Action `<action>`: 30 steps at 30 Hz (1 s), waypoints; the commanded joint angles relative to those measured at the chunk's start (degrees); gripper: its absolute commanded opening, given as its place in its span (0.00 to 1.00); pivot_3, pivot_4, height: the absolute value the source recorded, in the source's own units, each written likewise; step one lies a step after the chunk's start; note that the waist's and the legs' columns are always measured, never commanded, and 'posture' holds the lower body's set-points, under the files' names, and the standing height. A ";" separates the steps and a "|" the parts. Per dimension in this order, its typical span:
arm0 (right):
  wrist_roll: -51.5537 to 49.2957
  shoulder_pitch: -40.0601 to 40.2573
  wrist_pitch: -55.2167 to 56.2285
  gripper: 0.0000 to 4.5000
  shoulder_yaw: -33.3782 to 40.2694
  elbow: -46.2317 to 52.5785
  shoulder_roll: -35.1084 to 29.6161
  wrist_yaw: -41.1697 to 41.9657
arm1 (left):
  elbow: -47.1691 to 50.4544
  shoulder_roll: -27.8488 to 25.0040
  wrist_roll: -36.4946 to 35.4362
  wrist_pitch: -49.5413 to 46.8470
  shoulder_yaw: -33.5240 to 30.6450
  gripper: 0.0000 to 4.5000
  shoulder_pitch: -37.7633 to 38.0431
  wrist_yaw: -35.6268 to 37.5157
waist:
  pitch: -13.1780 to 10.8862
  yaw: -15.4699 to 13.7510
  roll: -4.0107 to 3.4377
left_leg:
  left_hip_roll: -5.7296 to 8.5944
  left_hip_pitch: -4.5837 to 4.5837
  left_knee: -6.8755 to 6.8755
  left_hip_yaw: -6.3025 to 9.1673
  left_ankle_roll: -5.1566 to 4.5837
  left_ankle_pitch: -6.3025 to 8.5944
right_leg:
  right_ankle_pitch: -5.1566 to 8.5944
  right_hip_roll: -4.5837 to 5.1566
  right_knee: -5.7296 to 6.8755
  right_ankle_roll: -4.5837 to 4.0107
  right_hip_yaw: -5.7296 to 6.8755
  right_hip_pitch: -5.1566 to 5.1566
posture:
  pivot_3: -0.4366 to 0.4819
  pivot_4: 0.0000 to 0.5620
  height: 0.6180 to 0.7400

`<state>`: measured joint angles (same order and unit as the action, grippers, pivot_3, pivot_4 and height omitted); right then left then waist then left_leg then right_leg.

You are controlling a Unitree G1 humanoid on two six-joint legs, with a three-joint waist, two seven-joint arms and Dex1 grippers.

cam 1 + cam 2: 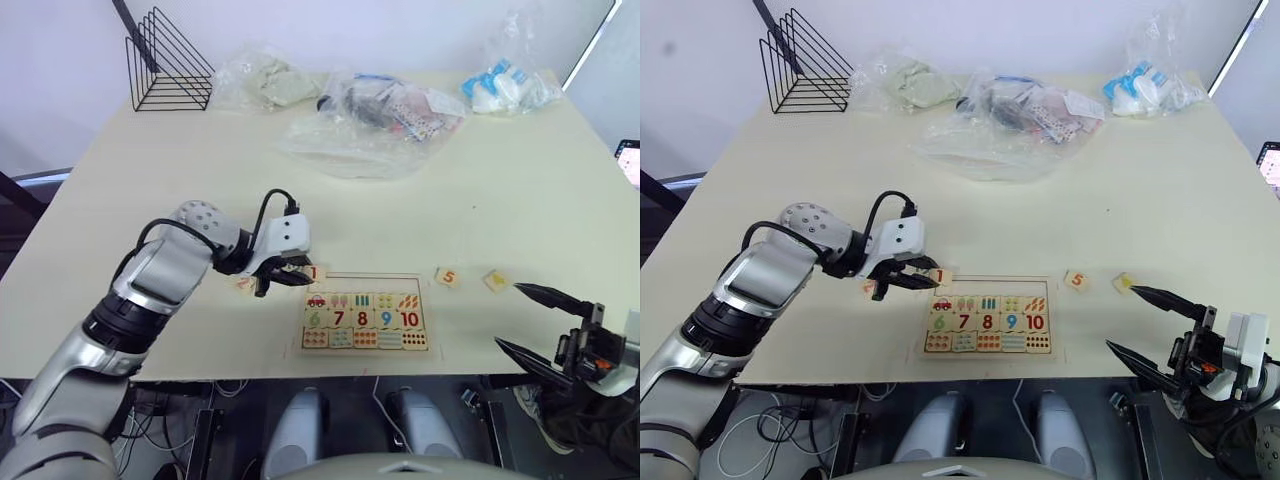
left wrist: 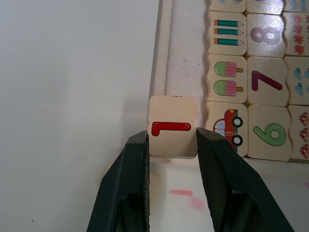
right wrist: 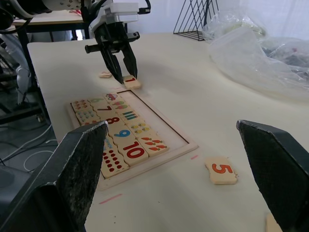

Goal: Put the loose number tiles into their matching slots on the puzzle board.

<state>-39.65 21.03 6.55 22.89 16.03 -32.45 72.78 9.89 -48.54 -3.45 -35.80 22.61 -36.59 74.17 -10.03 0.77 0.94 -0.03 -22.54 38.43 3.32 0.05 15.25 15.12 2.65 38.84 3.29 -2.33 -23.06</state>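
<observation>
Left pincer (image 2: 172,137) grips the 1 tile (image 2: 172,125) at the puzzle board's (image 1: 366,278) far-left corner; right pincer (image 3: 176,176) gapes wide off the board's right side.

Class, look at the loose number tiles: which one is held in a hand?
The 1 tile, pinched by the left hand at the board's corner. The 5 tile and the others lie free on the table.
</observation>
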 commanded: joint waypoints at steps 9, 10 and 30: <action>-0.38 0.37 0.96 1.00 0.36 2.16 0.06 -0.75 | 4.98 -0.84 1.64 -3.60 1.66 0.21 -0.59 -1.06 | 0.00 0.00 0.00 | 0.00 0.00 0.00 0.00 0.00 0.00 | 0.00 0.00 0.00 0.00 -0.01 0.00 | 0.48 0.27 1.00; -0.38 0.40 0.96 1.00 0.36 2.19 0.04 -0.82 | 5.02 -1.03 1.99 -3.35 1.93 0.21 -0.62 -0.91 | 0.00 0.00 0.00 | 0.00 0.00 0.00 0.00 0.00 0.00 | 0.00 0.00 0.00 0.00 -0.01 0.00 | 0.48 0.27 1.00; 0.01 0.53 0.62 1.00 -0.09 3.72 0.00 -2.89 | 5.80 -0.62 2.94 -3.05 3.77 0.21 -0.57 -0.51 | 0.00 -0.01 0.00 | 0.00 0.00 0.00 -0.01 0.00 0.00 | 0.00 0.00 0.00 0.00 -0.01 0.00 | 0.48 0.27 1.00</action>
<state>-39.26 21.40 6.77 22.39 17.84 -32.31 70.16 13.10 -49.13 -0.57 -39.19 26.55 -36.63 73.46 -10.03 0.76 0.94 -0.03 -22.55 38.43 3.31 0.05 15.25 15.12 2.66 38.84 3.29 -2.34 -23.06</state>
